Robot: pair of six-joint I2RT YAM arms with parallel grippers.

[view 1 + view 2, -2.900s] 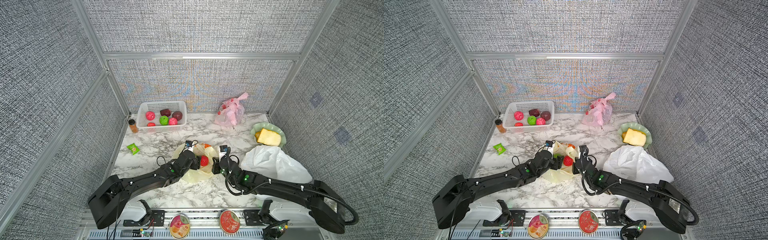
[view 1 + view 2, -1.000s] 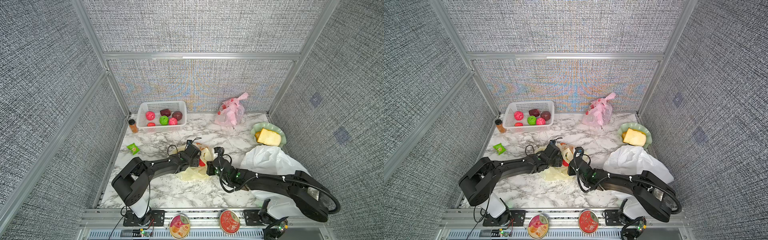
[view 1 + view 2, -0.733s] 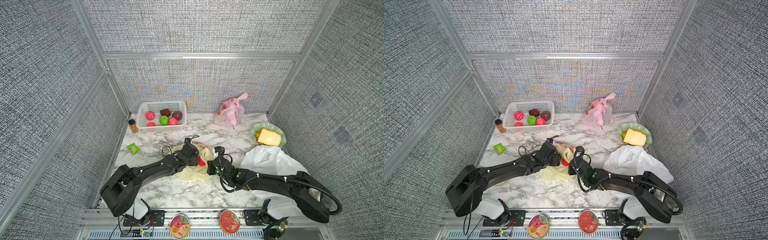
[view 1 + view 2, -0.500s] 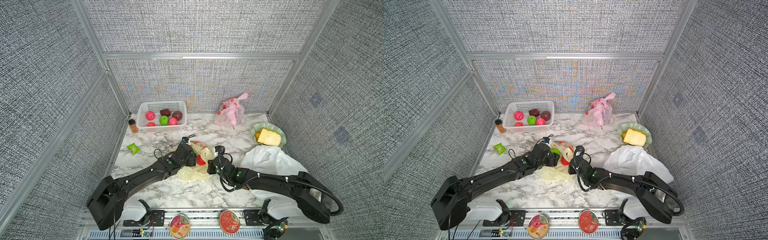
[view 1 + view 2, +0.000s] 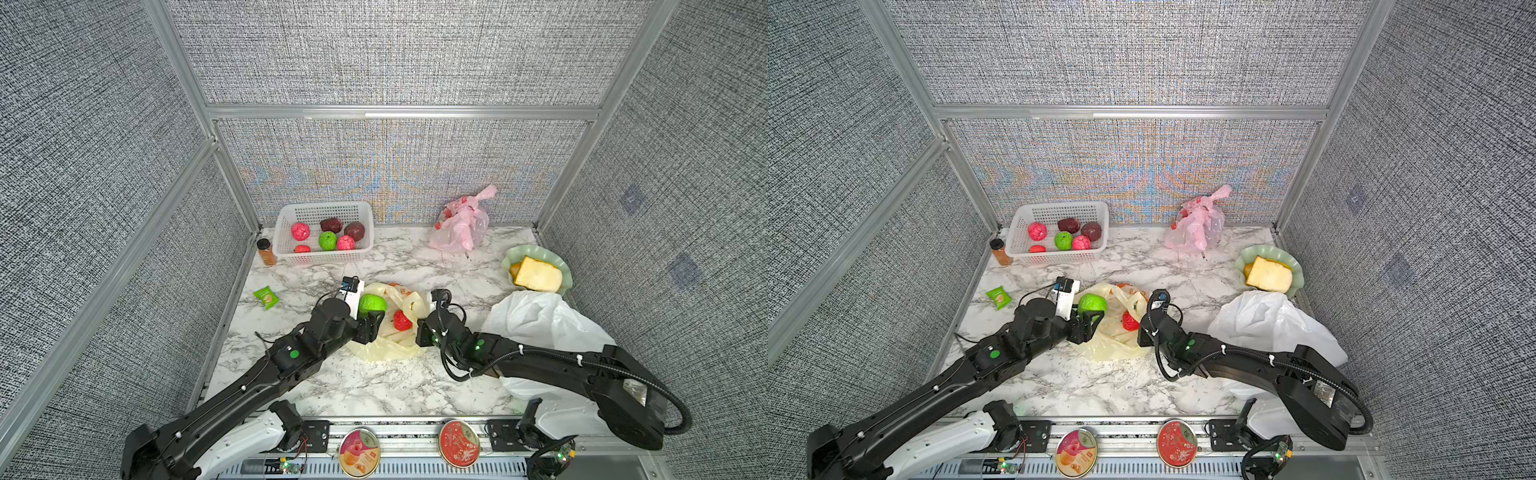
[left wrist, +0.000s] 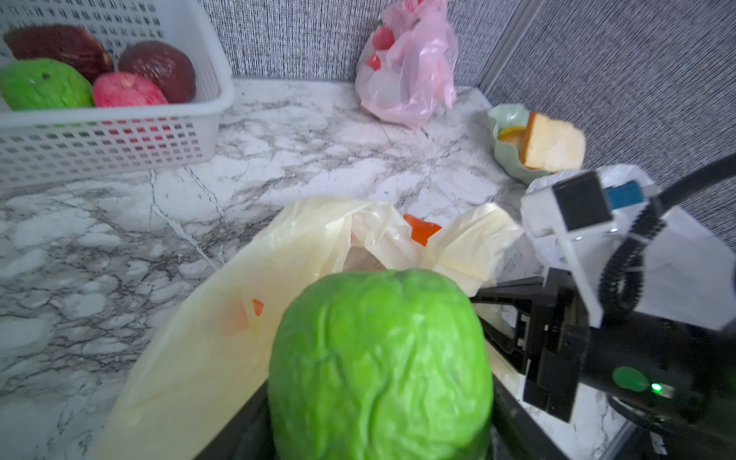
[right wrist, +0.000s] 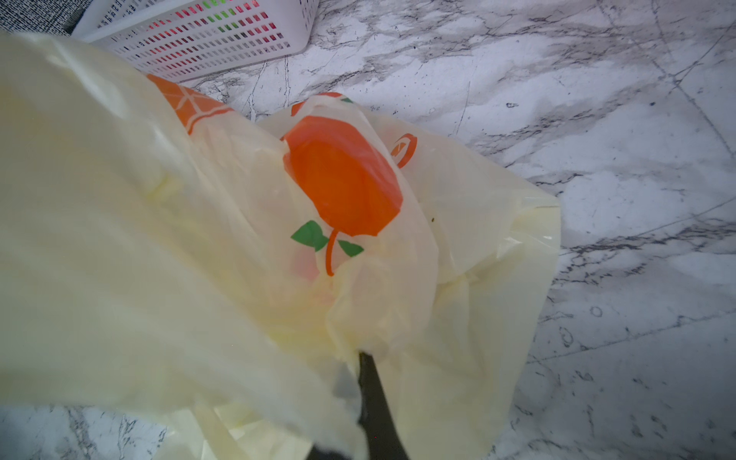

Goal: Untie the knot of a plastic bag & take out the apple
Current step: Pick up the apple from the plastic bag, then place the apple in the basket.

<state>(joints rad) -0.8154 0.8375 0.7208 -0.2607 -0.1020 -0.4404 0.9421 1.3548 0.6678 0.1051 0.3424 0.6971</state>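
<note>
You're holding the wrinkled green apple (image 5: 372, 302) in your left gripper (image 5: 372, 314), just above the pale yellow plastic bag (image 5: 384, 350) at mid-frame in both top views. Your right gripper (image 5: 417, 332) is pinching the bag's rim, jaws closed.

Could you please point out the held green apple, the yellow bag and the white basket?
held green apple (image 5: 372, 304), top view, upper surface.
yellow bag (image 5: 386, 351), top view, near part.
white basket (image 5: 332, 257), top view, front wall.

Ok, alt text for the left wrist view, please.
A green apple fills the foreground, gripped in the left gripper in front of an open yellow plastic bag, whose edge the right gripper pinches. Behind, on the marble table: a white basket of fruit, a pink bag and a green plate with bread.
</note>
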